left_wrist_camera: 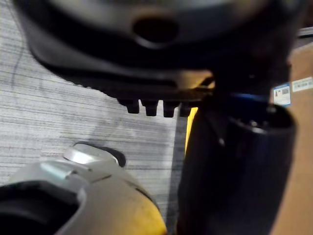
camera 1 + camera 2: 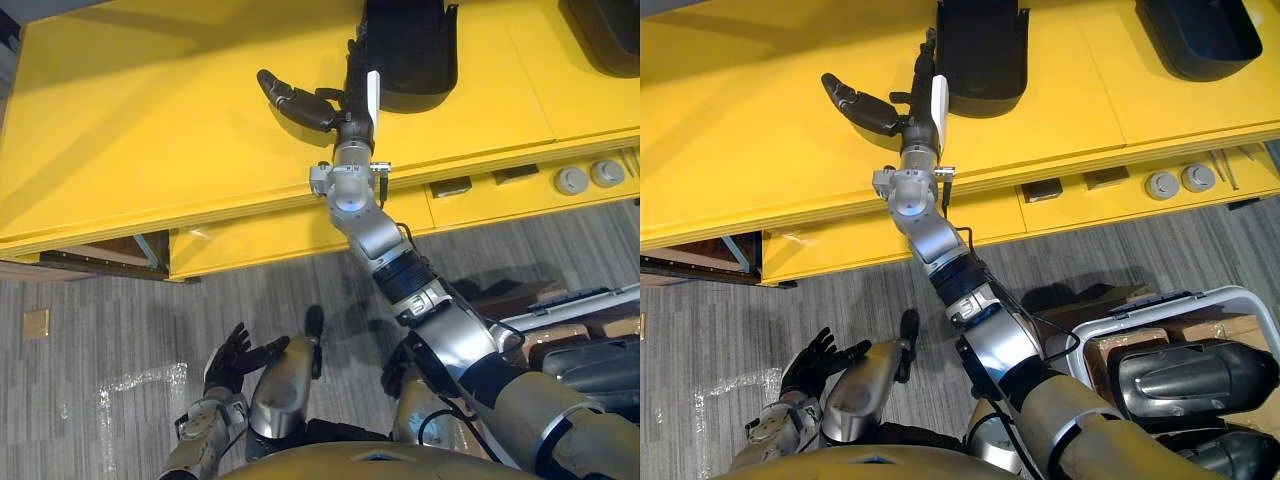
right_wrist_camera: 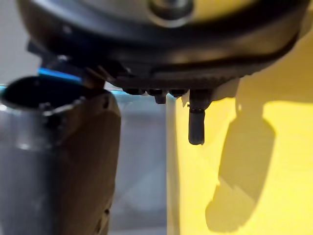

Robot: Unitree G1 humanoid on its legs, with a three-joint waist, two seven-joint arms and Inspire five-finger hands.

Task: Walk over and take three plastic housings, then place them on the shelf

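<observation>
Grey streaked floor [image 2: 90,330] is seen across the lower half of both eye views, and a broad yellow shelf [image 2: 150,130] fills the upper half. One black housing [image 2: 410,60] lies on the shelf at the top centre of the frame. A second housing [image 2: 1200,35] lies on the same surface at the upper right, well apart from the first.

The right hand [image 2: 340,110] is stretched up over the shelf, just beside the left edge of the black housing. Its fingers [image 2: 925,60] are held straight along that edge, and one dark digit is spread out to the left over bare yellow. Nothing is seen to be gripped by it. Whether the fingers touch the housing cannot be told. In the right wrist view, a short dark fingertip [image 3: 196,128] is shown above the yellow surface.

The left hand [image 2: 232,358] is seen low at the lower left of the frame, over the floor. Its fingers are loosely spread and nothing is held.

Two round grey discs [image 2: 572,180] are set side by side on the shelf's lower front ledge at the right. At the lower right, a white-framed cart [image 2: 1240,292] is seen with more dark housings [image 2: 1195,380] inside it.
</observation>
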